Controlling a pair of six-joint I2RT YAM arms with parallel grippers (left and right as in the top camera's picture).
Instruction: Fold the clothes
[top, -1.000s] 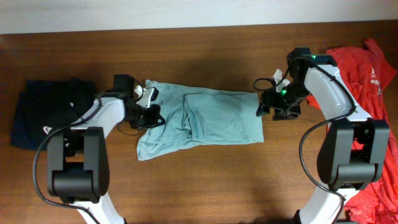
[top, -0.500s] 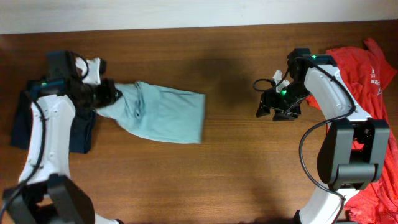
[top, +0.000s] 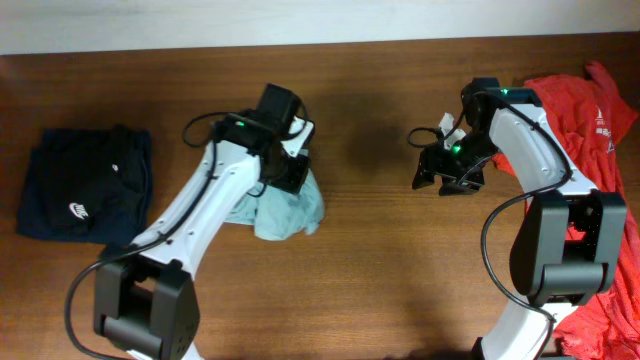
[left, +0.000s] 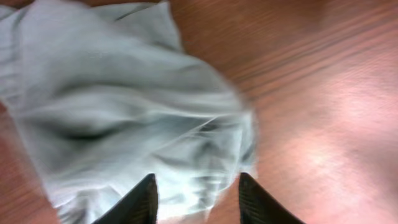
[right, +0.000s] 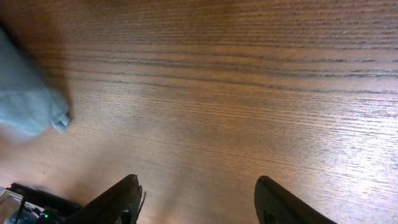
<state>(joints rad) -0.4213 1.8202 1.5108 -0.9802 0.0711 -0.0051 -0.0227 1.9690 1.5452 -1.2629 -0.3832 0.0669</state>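
Teal garment (top: 290, 210) sits bunched at mid-counter (top: 380, 270) beneath left hand (left: 196, 177), grip indeterminable, probably for re-spreading; right hand (right: 198, 180) hovers partly open, empty.

Pale green cloth (left: 118, 118): blurred in the left wrist view, cut off at the left and top edges; from overhead, partly hidden under the left arm (top: 215, 190). Left gripper (left: 198, 199): only fingertips visible, hold on the cloth not clear. Red garment (top: 600, 110): cut off at the right edge.
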